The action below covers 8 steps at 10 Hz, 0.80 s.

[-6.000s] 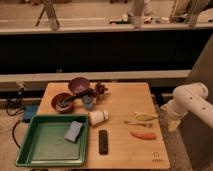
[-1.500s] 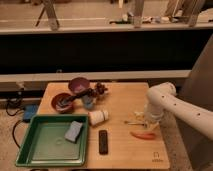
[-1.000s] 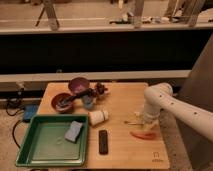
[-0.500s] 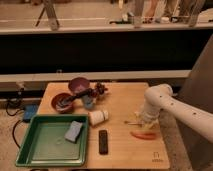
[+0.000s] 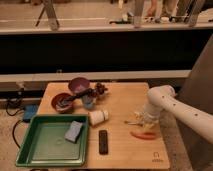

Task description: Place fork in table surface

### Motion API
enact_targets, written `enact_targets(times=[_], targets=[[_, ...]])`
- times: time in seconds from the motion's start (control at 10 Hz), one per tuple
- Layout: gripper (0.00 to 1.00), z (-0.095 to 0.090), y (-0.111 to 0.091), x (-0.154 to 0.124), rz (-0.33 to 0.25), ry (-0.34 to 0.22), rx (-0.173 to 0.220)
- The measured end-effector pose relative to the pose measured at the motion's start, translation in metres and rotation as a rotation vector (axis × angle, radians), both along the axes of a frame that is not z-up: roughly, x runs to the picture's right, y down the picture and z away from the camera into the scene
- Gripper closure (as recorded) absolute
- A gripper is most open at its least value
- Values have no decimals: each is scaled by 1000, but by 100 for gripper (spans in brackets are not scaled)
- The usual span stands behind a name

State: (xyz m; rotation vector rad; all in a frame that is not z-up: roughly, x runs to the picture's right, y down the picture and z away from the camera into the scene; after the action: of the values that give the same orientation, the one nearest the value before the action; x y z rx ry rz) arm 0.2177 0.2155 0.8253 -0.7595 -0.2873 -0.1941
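The light-brown wooden table surface point(image 5: 122, 102) fills the middle of the camera view, with a small dark logo mark point(image 5: 157, 160) near its front right corner. A pale yellowish fork point(image 5: 132, 121) lies on it at the right side. My white arm reaches in from the right. My gripper point(image 5: 143, 119) is down at the fork's right end, right over it. An orange, carrot-like piece point(image 5: 144, 134) lies just in front of the gripper.
A green tray point(image 5: 47, 147) with a blue sponge point(image 5: 74, 132) stands at the front left. A black bar point(image 5: 103, 141), a white cup point(image 5: 98, 116), a purple bowl point(image 5: 79, 85), a red bowl point(image 5: 62, 101) and small items are left of the gripper.
My arm has swung left from the table's right edge to the fork and lowered the gripper onto it. Over the last half second it has hardly moved.
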Motion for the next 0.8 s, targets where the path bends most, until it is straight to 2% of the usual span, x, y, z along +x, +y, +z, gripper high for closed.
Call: enact_targets(times=[0.8], targets=[[50,8,1,0,-4,-14,11]])
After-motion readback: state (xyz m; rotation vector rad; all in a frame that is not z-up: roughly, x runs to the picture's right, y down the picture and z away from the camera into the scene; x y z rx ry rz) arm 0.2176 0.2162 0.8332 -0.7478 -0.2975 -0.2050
